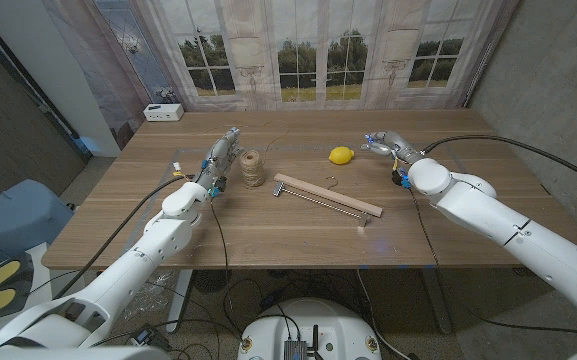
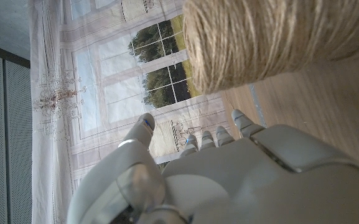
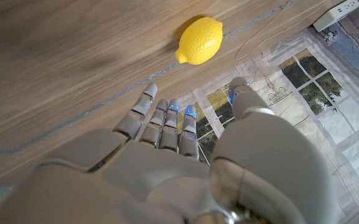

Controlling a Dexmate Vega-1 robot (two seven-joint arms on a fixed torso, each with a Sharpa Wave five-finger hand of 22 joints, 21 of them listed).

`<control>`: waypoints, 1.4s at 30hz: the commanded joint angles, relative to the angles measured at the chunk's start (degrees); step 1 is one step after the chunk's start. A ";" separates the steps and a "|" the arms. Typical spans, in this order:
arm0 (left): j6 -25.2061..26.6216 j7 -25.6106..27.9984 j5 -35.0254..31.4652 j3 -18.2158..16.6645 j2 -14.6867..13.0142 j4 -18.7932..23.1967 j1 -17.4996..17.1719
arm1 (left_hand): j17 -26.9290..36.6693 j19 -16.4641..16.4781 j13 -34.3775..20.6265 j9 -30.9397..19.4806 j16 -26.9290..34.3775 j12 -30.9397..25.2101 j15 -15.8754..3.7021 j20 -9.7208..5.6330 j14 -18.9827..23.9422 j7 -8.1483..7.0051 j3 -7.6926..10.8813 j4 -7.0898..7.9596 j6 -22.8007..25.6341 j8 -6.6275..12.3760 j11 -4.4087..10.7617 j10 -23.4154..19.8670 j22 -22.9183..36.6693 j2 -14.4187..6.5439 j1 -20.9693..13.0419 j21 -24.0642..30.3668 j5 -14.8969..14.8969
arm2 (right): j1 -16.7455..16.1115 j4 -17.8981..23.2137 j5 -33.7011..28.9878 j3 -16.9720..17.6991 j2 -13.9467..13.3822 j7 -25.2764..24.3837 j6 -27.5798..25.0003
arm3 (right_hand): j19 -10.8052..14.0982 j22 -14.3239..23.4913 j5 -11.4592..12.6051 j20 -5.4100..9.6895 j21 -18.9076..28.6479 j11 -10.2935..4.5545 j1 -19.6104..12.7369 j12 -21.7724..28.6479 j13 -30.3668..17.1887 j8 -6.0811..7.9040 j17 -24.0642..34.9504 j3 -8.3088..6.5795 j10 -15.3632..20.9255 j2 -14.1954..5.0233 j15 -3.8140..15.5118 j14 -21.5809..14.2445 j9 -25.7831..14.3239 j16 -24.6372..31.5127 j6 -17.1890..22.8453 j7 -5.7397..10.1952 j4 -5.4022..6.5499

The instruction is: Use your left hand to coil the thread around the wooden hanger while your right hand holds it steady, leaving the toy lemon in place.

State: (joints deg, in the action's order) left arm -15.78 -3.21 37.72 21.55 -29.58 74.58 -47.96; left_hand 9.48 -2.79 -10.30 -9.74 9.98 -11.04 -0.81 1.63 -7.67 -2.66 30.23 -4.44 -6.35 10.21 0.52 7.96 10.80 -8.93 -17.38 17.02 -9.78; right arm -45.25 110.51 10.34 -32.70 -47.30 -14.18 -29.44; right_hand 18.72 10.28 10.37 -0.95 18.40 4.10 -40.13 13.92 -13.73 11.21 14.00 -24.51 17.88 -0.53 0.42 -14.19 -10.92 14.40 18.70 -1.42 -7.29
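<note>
1. Two hands wait at opposite sides of the counter (image 1: 168, 245), and the wooden hanger (image 1: 326, 196) lies between them. Its long bar runs slantwise from near the thread spool (image 1: 254, 167) toward the robot's right and the near edge.
2. The left hand (image 1: 220, 160) is raised just beside the spool, on its outer side, fingers spread and holding nothing. The spool is the nearest thing to it (the left wrist view shows the twine (image 2: 260, 40) close above the fingers).
3. The right hand (image 1: 386, 144) is held over the far right of the counter, fingers extended and apart, also holding nothing. The toy lemon (image 1: 341, 155) lies near it, between it and the hanger's metal hook, so I judge any reach for the bar has to pass the lemon without nudging it.
4. The right hand is nearer the bar's far-right end; the left is nearer the spool end.
5. Hard to make out: the hanger's thin wire hook, any loose thread end, and whether the spool touches the bar.
</note>
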 commanded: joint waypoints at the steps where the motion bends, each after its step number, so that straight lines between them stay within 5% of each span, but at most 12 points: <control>1: 0.17 -0.53 0.16 0.13 -0.20 0.20 -0.05 | 0.22 -0.24 -0.18 -0.21 0.17 -0.29 -0.07 0.51 -0.28 0.01 0.18 -0.25 0.30 0.31 -0.25 0.25 0.12 0.35 -0.04 -0.19 -0.27 | 2.70 7.75 -9.74 -4.87 -2.17 0.32 -13.98 | 0.06 0.32 0.05 -0.50 -0.38 -0.07 1.64 -0.17 -0.30 -0.04 0.36 0.81 -0.26 -0.08 0.10 0.49 -0.20 0.04 -0.28 0.09 0.60; 17: 0.12 -1.41 0.49 0.11 -0.67 0.69 -0.60 | 0.23 -0.25 -0.18 -0.22 0.20 -0.26 -0.03 0.52 -0.27 0.04 0.14 -0.32 0.33 0.26 -0.05 0.33 0.13 0.37 0.06 -0.33 -0.26 | 2.89 15.42 -15.91 -7.92 -4.05 2.42 -23.48 | 0.26 0.37 0.29 -0.60 -0.52 -0.43 4.02 -0.05 -0.43 0.18 0.97 1.71 0.32 -1.17 0.12 0.24 -0.21 0.50 0.10 0.57 2.02; 42: 0.04 -3.62 1.52 -0.41 -2.06 1.20 -1.47 | 0.23 -0.22 -0.18 -0.22 0.19 -0.30 0.04 0.49 -0.35 0.01 0.04 -0.44 0.45 0.24 -0.06 0.29 0.15 0.47 0.23 -0.54 -0.25 | 6.46 22.64 -22.99 -16.06 -6.43 7.74 -31.70 | 0.77 0.37 0.52 -0.52 -0.55 -1.09 4.19 0.10 -0.44 0.56 1.19 1.98 1.13 -1.91 0.52 -0.27 -0.18 0.88 1.12 1.04 1.86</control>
State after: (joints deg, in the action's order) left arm -15.67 -5.75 38.82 21.33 -31.11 75.82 -49.28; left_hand 9.47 -2.79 -10.29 -9.74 9.98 -11.04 -0.81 1.63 -7.67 -2.66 30.23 -4.43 -6.36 10.21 0.52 7.95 10.79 -8.69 -17.13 16.51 -9.78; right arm -41.10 130.29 -9.24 -44.51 -52.46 -9.56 -57.84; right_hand 18.95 10.54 10.63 -1.34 17.97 3.26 -35.97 13.75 -13.99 11.46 15.07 -22.61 18.74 -2.36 0.64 -14.42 -10.92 14.98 19.05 -0.47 -5.44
